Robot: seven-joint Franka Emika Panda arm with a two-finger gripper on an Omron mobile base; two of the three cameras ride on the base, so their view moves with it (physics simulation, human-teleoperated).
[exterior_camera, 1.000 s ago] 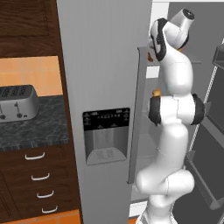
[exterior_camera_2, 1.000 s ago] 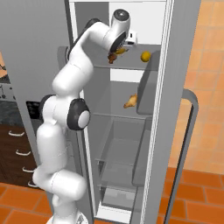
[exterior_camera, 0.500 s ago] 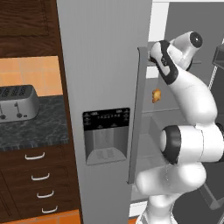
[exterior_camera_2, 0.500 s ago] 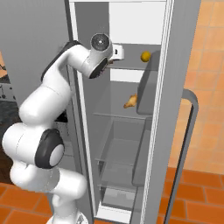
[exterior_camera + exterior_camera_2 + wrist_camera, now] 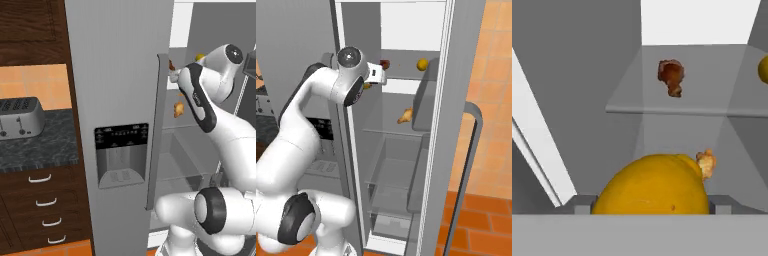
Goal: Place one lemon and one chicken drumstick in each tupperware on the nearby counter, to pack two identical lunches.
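Lemon (image 5: pixel 654 184) pinched between the jaws at the open fridge (image 5: pixel 406 150), brown drumstick (image 5: pixel 671 76) on the upper shelf (image 5: pixel 677 109) beyond, second lemon (image 5: pixel 422 64) further right, toaster (image 5: pixel 20 116) on the bench (image 5: pixel 40 145)

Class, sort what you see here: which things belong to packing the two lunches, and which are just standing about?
Belong to the job:
lemon in the gripper
second lemon
dark drumstick
pale drumstick
counter

Just about:
toaster
fridge door dispenser
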